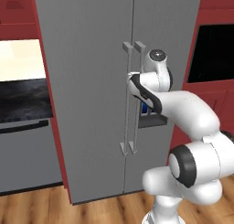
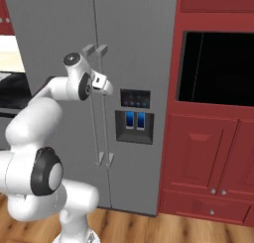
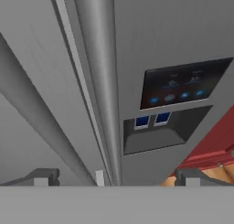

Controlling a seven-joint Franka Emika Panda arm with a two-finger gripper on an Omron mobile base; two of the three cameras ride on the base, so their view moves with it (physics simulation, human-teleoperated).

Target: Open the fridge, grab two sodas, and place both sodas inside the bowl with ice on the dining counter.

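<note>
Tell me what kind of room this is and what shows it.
A home kitchen, most likely. A tall grey two-door fridge with a dispenser panel stands between dark red cabinets, next to a built-in black oven, on a wood floor.

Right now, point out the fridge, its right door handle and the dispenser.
fridge (image 1: 87, 81): left base view, left door panel.
right door handle (image 2: 103, 103): right base view, mid bar.
dispenser (image 2: 134, 127): right base view, dark recess.

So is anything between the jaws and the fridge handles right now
Nothing visible. The open gripper sits right in front of the fridge, whose doors are shut, with the right door's bar handle running between its fingertips and the left door's handle off to one side.
</note>
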